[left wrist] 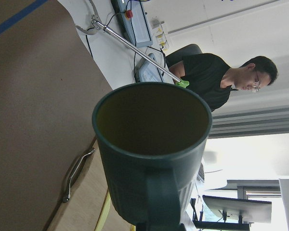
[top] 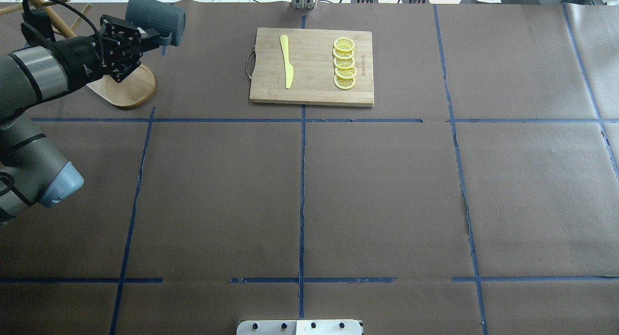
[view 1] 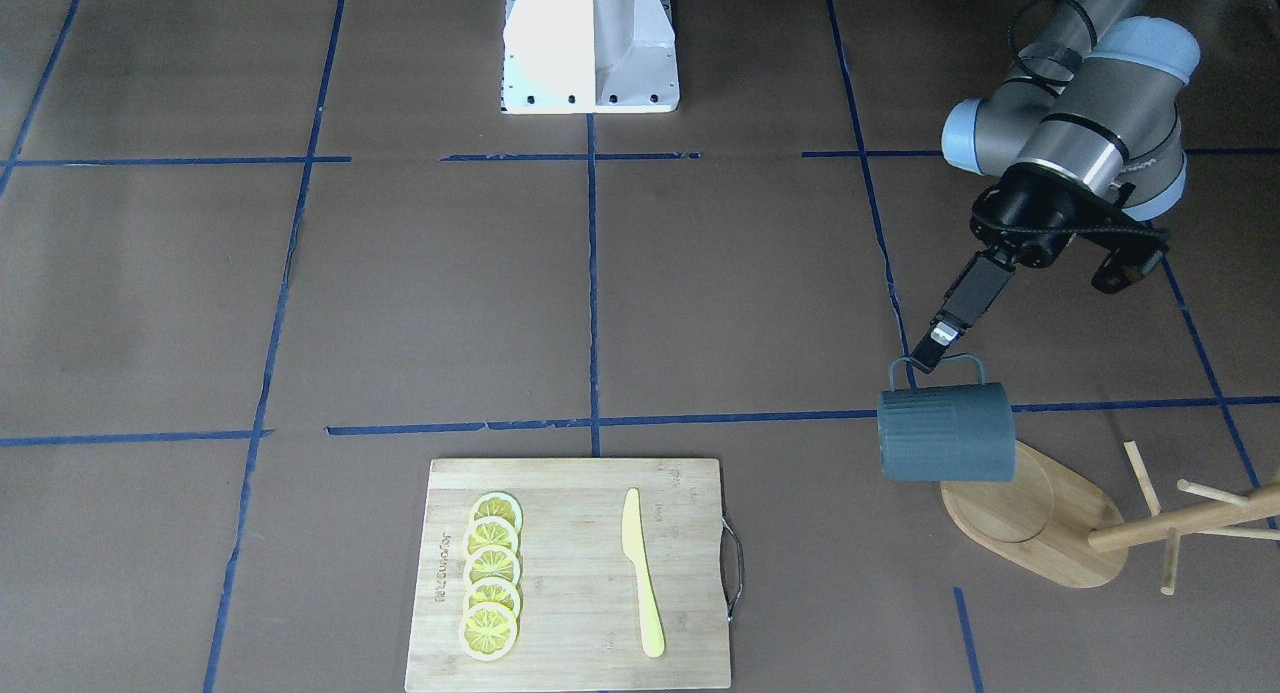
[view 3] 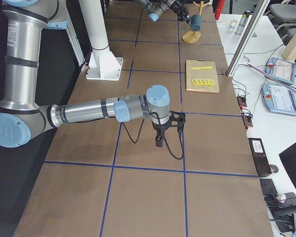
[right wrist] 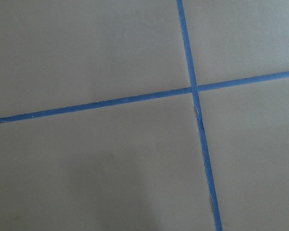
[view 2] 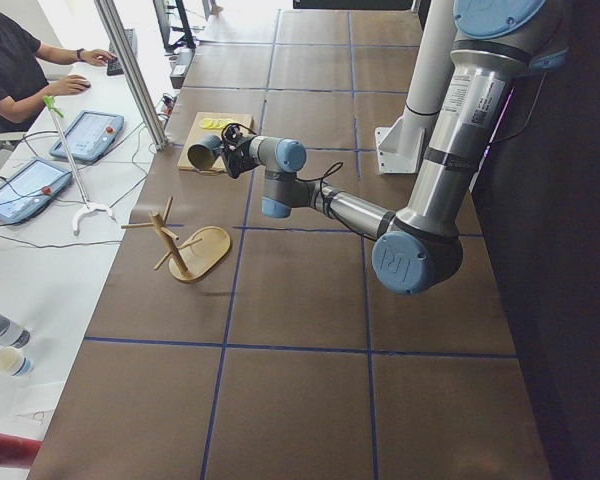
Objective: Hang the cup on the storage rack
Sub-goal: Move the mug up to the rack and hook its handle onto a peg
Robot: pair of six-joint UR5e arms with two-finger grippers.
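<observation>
Across the table point(top: 387, 204) I'm seeing brown paper gridded with blue tape point(top: 302, 180). An operator point(view 2: 10, 70) sits at the side desk with tablets. On the cutting board point(top: 314, 91) five lemon slices point(top: 344, 64) lie in a row, with a yellow knife point(top: 287, 62) alongside. The left gripper point(view 1: 925, 358) is clamped on the handle of the cup point(view 1: 945, 433). The cup hangs on its side in the air close to the storage rack point(view 1: 1040, 533), with its mouth facing my wrist cam. The right gripper point(view 3: 159, 140) hangs over the tape lines, and its jaws stand wide open.
</observation>
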